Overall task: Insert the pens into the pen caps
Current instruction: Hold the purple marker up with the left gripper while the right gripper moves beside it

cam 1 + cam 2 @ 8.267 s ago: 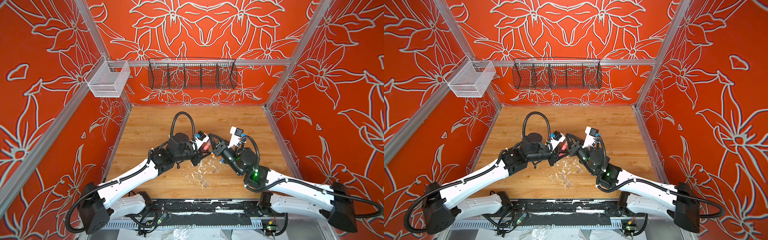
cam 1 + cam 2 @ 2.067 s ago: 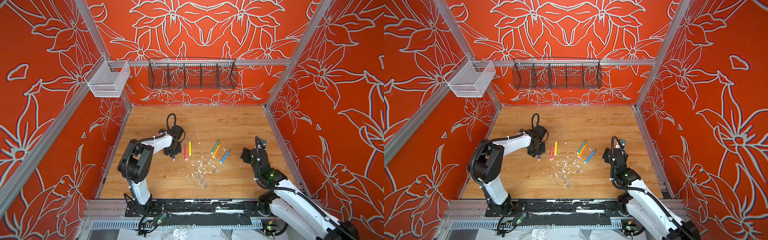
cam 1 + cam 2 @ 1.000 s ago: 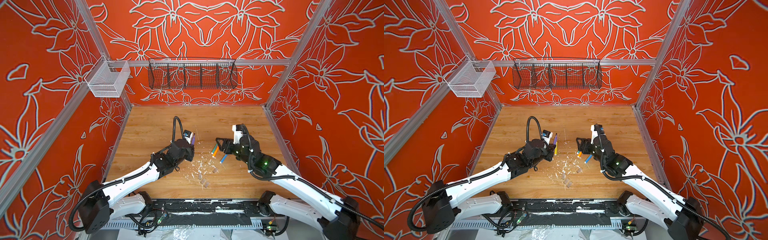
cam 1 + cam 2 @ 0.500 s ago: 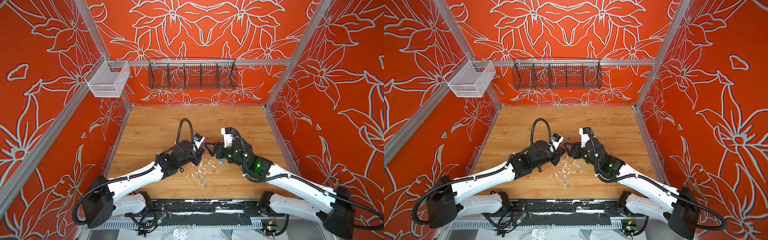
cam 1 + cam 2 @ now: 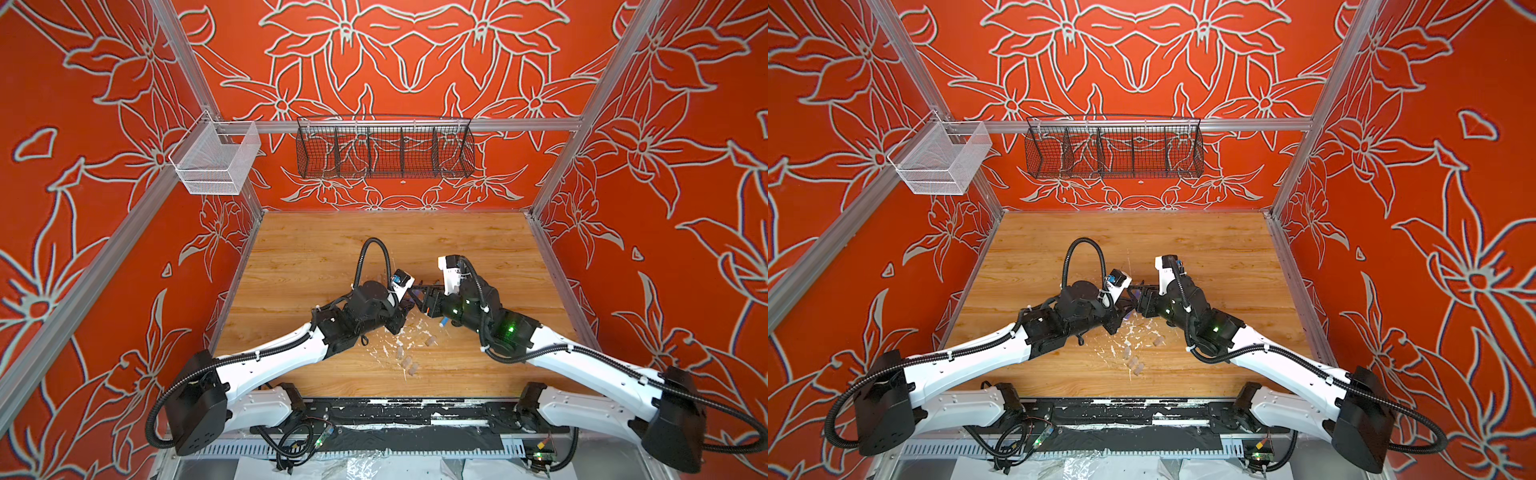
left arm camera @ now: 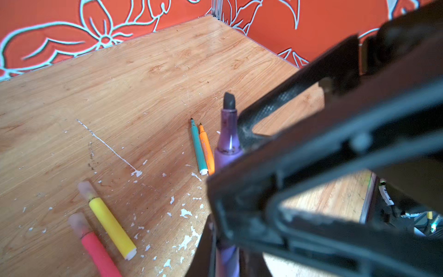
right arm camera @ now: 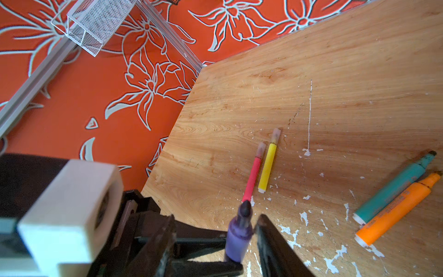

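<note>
Where the wooden tabletop [image 5: 332, 249] meets the front rail, you have a few loose clear pen caps [image 5: 406, 362] lying among white flecks [image 6: 184, 212], apart from both arms. Just behind them the blue pen [image 5: 444, 321] pokes out from under the right arm [image 5: 511, 332].

Mid-table your grippers meet. The left gripper [image 6: 225, 254] is clamped tight on the barrel of the purple pen [image 7: 238, 239], whose tip is bare. The right gripper [image 5: 423, 298] has its jaws parted to either side of that tip, with a gap showing and nothing seen in them.

On the boards around them, the pink pen [image 6: 96, 249] and yellow pen [image 6: 110, 225] lie side by side, each wearing a cap. The green pen [image 6: 199, 148] and orange pen [image 6: 207, 151] lie touching, uncapped. A thin white scratch [image 6: 105, 144] crosses the grain.

Farthest from you, a black wire basket [image 5: 384, 151] hangs on the back wall and a white mesh basket [image 5: 216, 160] on the left rail. The walls [image 5: 415, 50] are orange with white flower outlines.
</note>
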Motion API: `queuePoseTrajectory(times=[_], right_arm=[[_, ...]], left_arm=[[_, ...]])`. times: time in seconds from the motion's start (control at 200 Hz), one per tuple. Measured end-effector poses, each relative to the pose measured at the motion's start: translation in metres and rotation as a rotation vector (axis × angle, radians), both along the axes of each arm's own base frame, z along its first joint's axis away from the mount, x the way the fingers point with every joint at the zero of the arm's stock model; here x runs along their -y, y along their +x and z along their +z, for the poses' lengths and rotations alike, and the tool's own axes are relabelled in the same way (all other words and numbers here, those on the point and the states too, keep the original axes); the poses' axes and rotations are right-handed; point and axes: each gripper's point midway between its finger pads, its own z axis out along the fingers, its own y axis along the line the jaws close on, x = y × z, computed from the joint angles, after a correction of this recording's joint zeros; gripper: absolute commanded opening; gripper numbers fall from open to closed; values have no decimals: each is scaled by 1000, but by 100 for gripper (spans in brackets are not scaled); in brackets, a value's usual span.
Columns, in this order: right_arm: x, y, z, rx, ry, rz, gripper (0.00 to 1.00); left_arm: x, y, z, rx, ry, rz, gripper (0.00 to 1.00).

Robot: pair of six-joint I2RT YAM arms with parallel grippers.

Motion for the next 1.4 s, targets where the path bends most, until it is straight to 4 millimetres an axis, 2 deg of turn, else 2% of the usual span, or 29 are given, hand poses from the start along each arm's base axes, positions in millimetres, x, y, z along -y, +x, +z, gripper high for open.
queuePoseTrajectory(times=[0.355,0.38,0.475,0.591,0.656,0.806,0.961,1.401], right_arm=[[-1,1,-4,-10,-2,-3,42],[-2,2,-5,-12,-5,-4,39],[-5,4,-16,-37,-21,-8,18],[-10,7,-23,-52,-33,-6,0],[-11,7,-23,-57,-32,-7,0],[-11,6,-21,-59,-20,-7,0],[-13,4,-20,-68,3,-8,0],[-27,-7,-8,-67,100,28,0]], left_arm=[[2,-2,2,2,-7,-14,0],[2,-2,2,3,-9,-15,0],[2,-3,6,9,-18,-18,0],[-1,-3,5,12,-14,-10,0],[-2,-3,5,14,-14,-8,0],[-3,-3,7,19,-17,-5,9],[-2,-4,8,25,-17,-11,24],[1,-6,9,26,-26,-25,30]])
